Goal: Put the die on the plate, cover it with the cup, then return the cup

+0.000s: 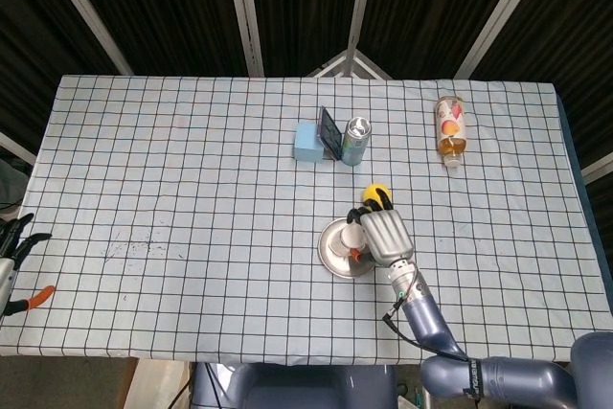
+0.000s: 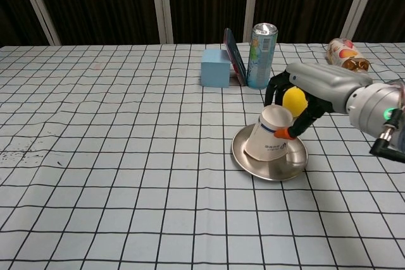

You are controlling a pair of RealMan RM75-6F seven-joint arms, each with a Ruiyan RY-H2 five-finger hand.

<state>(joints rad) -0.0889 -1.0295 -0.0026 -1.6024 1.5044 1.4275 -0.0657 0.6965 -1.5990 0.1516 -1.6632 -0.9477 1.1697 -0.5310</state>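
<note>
Fingers (image 2: 278,86) of right hand (image 2: 297,102) gripping one tilted cup (image 2: 269,135) on one plate (image 2: 269,162), near one yellow ball (image 2: 294,101)

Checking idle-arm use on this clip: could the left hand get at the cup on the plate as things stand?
Probably not. The left hand sits off the table's far left edge, while the cup stands inverted on the plate at the right, already gripped by the right hand, which crowds it.

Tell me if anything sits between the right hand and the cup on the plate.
Nothing visible does. The right hand already grips the upturned cup, which tilts on the plate. The yellow ball lies just behind the cup, not between them.
</note>
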